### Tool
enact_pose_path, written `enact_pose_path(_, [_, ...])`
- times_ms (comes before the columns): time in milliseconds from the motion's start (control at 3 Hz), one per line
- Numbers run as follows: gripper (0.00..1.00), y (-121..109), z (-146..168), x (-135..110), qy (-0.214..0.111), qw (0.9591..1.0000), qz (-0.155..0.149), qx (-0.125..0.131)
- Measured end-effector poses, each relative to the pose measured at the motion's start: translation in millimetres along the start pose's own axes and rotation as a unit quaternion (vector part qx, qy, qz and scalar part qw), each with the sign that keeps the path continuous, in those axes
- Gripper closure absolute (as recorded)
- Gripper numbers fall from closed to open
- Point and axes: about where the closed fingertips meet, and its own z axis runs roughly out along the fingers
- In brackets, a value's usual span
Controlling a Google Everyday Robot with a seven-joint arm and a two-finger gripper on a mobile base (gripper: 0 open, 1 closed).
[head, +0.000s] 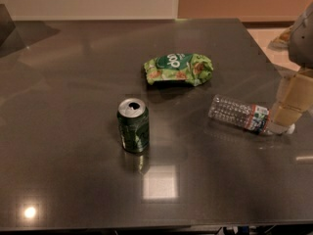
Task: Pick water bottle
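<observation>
Clear ribbed plastic water bottle (234,112) lying at frame right: clamp across its ribbed body, not the neck beside the tan gripper (288,109) at right edge, opening impossible to tell.

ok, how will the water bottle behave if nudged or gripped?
The water bottle lies on its side, so it will probably roll on the glossy table. It looks clear and empty, likely light and crushable. The gripper is at its cap end.
</observation>
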Motion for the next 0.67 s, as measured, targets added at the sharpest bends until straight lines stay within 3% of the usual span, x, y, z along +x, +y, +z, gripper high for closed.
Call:
enact_pose_path(333, [0.0, -1, 0, 0, 0.0, 1.0, 0.001, 0.002])
enact_pose_path(667, [0.0, -13, 5, 1, 0.018, 0.9994, 0.029, 0.006])
